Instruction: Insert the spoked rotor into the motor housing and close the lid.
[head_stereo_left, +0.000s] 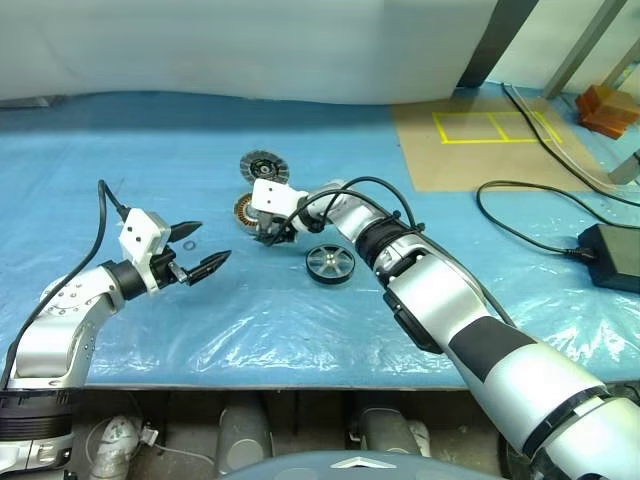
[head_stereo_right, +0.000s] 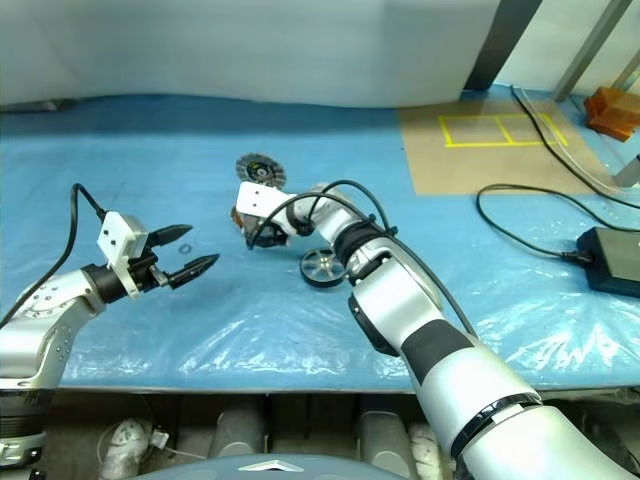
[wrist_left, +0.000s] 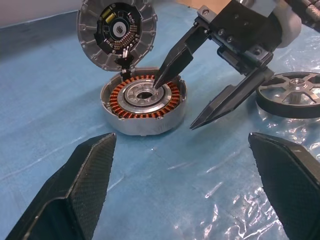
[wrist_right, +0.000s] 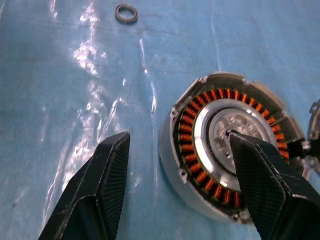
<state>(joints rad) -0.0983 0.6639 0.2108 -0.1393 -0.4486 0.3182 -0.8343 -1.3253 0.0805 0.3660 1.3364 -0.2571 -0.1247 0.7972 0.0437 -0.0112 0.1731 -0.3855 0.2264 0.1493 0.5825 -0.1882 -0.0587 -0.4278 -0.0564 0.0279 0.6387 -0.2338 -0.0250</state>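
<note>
Left end effector (head_stereo_left: 203, 249): far left, above the blue plastic sheet (head_stereo_left: 300, 330); fingers spread wide, nothing between them, pointing toward the middle of the desk (head_stereo_left: 150, 150)
Small ring (head_stereo_left: 188, 243): dark, flat on the sheet, seen through the gap between the left end effector's fingers in the head views
Lid (wrist_left: 117, 33): ribbed grey disc with a dark centre, rear of the group, standing tilted with its lower edge at the housing's far rim
Motor housing (wrist_left: 143, 103): silver cup, copper-orange windings around a pale hub, open side up, just in front of the lid; mostly hidden behind the right end effector in the head views
Right end effector (wrist_left: 177, 105): over the housing, angled down; fingers partly apart and holding nothing; one fingertip (wrist_left: 162, 80) down at the hub, the other outside the cup wall on the rotor's side
Spoked rotor (head_stereo_left: 330, 264): black rim, silvery spokes, flat on the sheet, near the housing on its right, apart from both end effectors
Brown board (head_stereo_left: 470, 140): far right rear, with yellow tape squares
Black cable (head_stereo_left: 530, 215): looping on the sheet to a black box (head_stereo_left: 610, 255) at the right edge
</note>
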